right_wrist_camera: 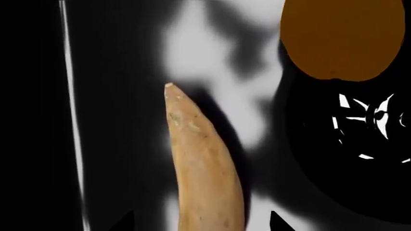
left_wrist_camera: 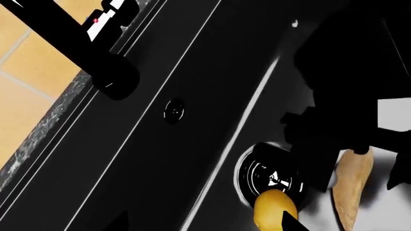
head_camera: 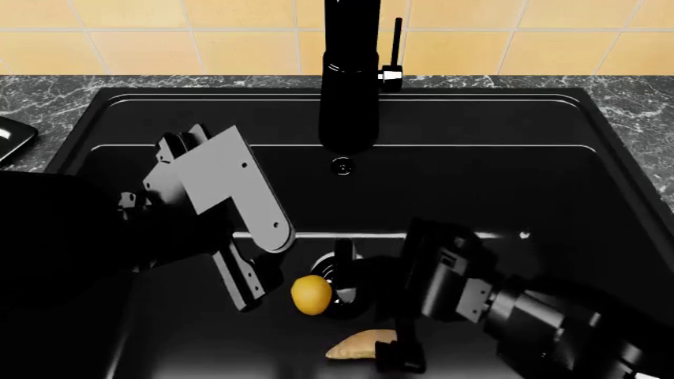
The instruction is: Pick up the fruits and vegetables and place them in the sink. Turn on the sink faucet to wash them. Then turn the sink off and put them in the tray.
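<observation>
The yellow lemon (head_camera: 311, 294) rests on the round drain (head_camera: 342, 296) at the bottom of the black sink (head_camera: 506, 158). Just in front of it lies the tan tapered vegetable (head_camera: 356, 345). My left gripper (head_camera: 290, 276) is open high above the basin floor, and the lemon (left_wrist_camera: 275, 207) sits well below its fingertips. My right gripper (right_wrist_camera: 202, 224) is open too, its fingertips on either side of the thick end of the vegetable (right_wrist_camera: 202, 163) with gaps showing. The faucet (head_camera: 350, 71) stands behind the basin, its thin lever (head_camera: 398, 39) at its side. I see no water.
Grey marbled counter (head_camera: 53, 95) and a yellow tiled wall (head_camera: 158, 31) border the sink. A glossy black tray corner (head_camera: 11, 138) shows at the far left on the counter. Both arms crowd the basin's front half, and its walls are close around the right one.
</observation>
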